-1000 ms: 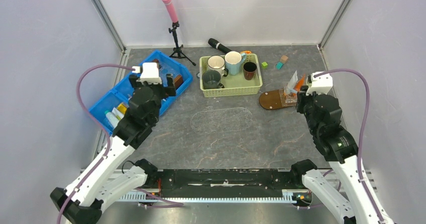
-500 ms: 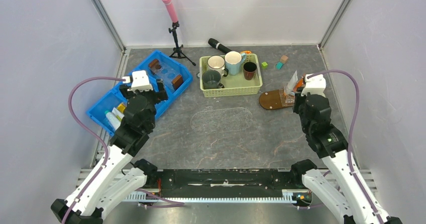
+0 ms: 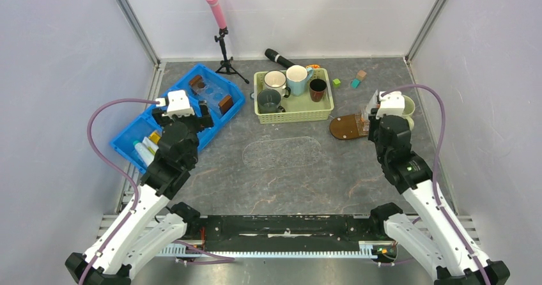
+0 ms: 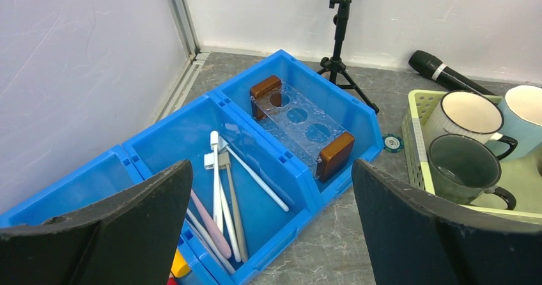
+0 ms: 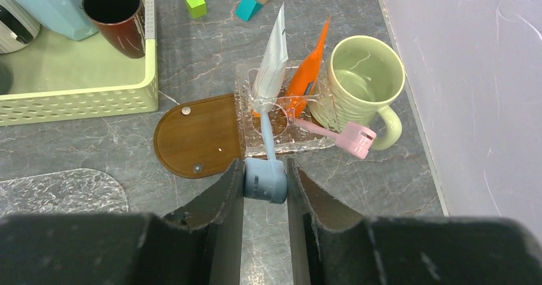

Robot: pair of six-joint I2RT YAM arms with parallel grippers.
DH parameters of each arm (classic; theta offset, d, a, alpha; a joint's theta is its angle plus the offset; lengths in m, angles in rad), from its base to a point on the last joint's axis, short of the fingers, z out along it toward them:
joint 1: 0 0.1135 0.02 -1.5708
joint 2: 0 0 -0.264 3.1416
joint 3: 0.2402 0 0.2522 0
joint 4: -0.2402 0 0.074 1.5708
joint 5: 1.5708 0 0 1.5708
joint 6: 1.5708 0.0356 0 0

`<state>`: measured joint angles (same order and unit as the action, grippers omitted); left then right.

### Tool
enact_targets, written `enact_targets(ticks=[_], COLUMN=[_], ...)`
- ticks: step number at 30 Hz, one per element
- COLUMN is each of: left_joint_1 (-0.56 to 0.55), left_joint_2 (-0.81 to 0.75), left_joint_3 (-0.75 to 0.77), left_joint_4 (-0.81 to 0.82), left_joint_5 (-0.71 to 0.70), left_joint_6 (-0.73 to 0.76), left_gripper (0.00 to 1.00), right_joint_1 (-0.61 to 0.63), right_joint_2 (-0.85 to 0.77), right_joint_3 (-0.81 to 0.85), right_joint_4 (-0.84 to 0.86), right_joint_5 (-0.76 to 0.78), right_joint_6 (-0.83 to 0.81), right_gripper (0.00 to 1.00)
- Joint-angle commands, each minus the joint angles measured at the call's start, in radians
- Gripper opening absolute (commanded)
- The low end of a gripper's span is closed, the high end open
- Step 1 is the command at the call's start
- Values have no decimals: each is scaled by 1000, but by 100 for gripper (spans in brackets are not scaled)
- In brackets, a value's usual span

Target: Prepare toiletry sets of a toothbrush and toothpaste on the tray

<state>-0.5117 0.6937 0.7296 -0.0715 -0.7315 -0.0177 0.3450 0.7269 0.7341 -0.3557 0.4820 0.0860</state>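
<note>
The tray (image 5: 198,138) is a dark-brown oval board right of the green basket; it also shows in the top view (image 3: 344,128). A clear holder (image 5: 281,141) stands on its right end with a white toothpaste tube (image 5: 271,61), an orange toothpaste tube (image 5: 307,74) and a pink toothbrush (image 5: 348,138) in it. My right gripper (image 5: 265,170) is shut on the blue toothbrush (image 5: 264,181) by its capped head; the handle runs into the holder. My left gripper (image 4: 270,170) is open and empty above the blue bin (image 4: 192,125), over several toothbrushes (image 4: 220,195). More tubes (image 3: 146,146) lie in the bin's near compartment.
A pale green mug (image 5: 361,80) stands against the holder's right side. The green basket (image 3: 294,111) holds several mugs. A clear rack with brown ends (image 4: 300,122) sits in the bin's far compartment. A clear oval plate (image 3: 282,152) lies mid-table. A microphone (image 3: 278,57), a tripod (image 3: 224,58) and small blocks (image 3: 355,80) stand at the back.
My left gripper drew back from the bin's far compartment toward its middle, then held still. My right arm shifted back and left, uncovering the green mug in the top view.
</note>
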Motion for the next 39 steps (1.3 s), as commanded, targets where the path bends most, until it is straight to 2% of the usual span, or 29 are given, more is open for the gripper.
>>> enact_targets(ticks=[1, 18, 32, 39], left_joint_1=[7, 9, 12, 11], left_joint_2=[-1, 2, -1, -5], left_joint_3=[-2, -5, -7, -9], left_joint_4=[59, 62, 64, 64], left_joint_5=[-18, -14, -12, -12], left_joint_6=[-3, 0, 2, 2], left_gripper=[100, 100, 100, 100], right_joint_1=[0, -58, -203, -228], right_joint_2=[20, 122, 167, 183], right_joint_3=[-1, -4, -3, 14], right_joint_4=[68, 124, 161, 159], right_joint_5=[26, -39, -253, -296], right_joint_6=[-18, -35, 5, 13], right_gripper=[0, 9, 11, 11])
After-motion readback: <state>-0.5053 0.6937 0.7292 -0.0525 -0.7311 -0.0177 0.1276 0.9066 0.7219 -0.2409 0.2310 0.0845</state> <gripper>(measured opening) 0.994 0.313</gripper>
